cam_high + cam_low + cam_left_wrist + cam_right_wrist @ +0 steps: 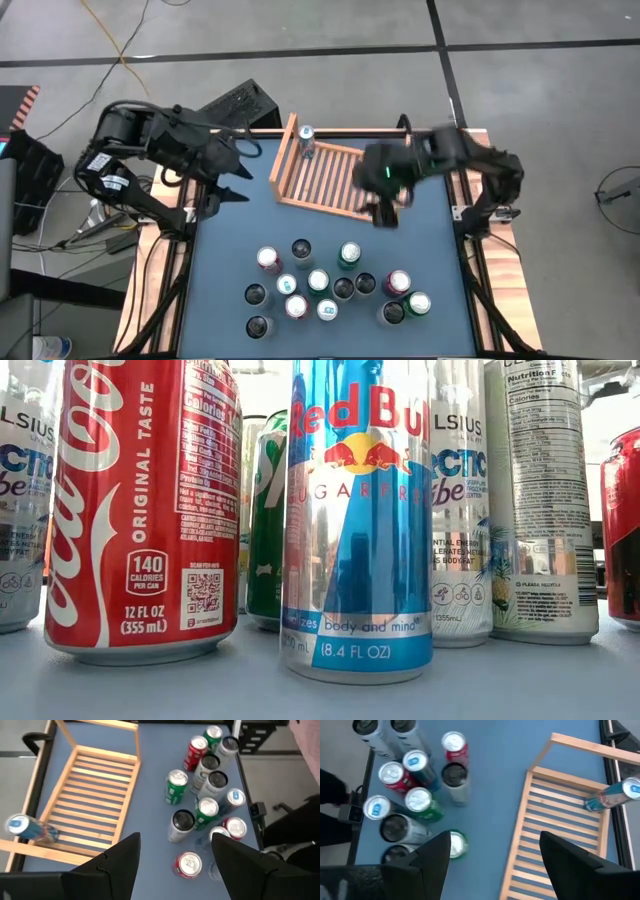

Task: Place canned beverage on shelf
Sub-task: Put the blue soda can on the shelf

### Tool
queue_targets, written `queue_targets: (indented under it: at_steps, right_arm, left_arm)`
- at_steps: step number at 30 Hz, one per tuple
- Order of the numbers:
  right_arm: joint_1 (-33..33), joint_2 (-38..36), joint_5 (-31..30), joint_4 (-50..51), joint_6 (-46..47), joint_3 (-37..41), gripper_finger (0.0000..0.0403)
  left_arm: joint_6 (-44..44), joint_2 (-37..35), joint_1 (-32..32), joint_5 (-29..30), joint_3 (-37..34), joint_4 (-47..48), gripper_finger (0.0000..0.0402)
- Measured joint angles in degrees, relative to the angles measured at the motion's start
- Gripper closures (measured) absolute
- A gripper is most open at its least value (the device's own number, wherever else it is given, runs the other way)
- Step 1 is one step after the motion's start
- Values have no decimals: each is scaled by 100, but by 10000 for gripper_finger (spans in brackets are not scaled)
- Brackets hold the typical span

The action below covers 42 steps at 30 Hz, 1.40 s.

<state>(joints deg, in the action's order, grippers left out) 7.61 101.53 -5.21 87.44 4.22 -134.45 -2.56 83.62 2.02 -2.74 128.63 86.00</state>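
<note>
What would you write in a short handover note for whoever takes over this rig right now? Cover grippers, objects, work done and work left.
Left gripper: open, empty, above the table's left side beside the shelf.
Right gripper: open, empty, over the shelf's right end.
Done: one blue-and-silver can stands in the shelf's far corner.
Left: the cluster of cans at the near side of the blue table, none on the shelf yet. Likely next: pick one from the cluster.
</note>
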Motion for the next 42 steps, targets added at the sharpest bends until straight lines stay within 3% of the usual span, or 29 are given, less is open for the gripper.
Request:
queue_targets:
  at_steps: [4,10,20,24,30,33,38,42]
  right_arm:
    - [847,157,-677,-170,727,4,111]
    - [1782,768,-866,-1121,1390,8,111]
    - [2427,2261,-893,-2088,1529,11,111]
    - [2464,2490,-995,-2032,2032,11,111]
    - [2488,2504,-992,-2008,2239,11,111]
    - [2544,2475,-991,-1878,2276,8,111]
    - [2591,2473,-982,-1656,2337,8,111]
    - [2588,2488,-984,-1645,2245,8,111]
  left_arm:
    - [206,-5,147,-48,-56,62,168]
    - [164,-37,327,-558,-60,107,168]
    - [-8,-113,834,-575,-60,156,168]
    - [163,-252,1209,-111,-67,-34,168]
    - [98,-1019,2212,821,-161,-1320,168]
    - [45,-1488,2751,1524,-1015,-1904,168]
    - [206,-2191,3157,1844,-3416,-3817,168]
    - [-191,-2882,3228,2171,-4766,-4790,168]
